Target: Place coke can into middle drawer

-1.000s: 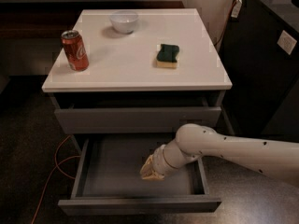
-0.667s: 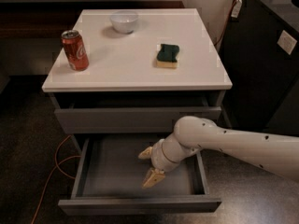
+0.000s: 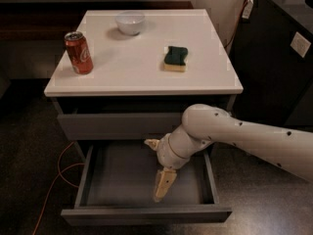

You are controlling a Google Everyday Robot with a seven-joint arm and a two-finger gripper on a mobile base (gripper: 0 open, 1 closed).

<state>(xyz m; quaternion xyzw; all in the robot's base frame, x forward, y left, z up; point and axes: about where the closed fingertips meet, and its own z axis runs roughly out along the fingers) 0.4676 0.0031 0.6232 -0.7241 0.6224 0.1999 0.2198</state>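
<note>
White-topped square desk (image 3: pixel 146 77): its wide dark grey middle drawer (image 3: pixel 146 214) is pulled open below the top. Cream two-finger end effector (image 3: pixel 155 168) hangs inside the drawer w/ fingers spread wide, holding nothing. Small red aluminium coke can (image 3: pixel 78 53) stands upright at desk's left edge. Prob. light, thin-walled, slick: grip mid-body, gently.

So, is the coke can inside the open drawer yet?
No: the coke can stands on the white tabletop, and the gripper hangs above the open drawer.
</note>
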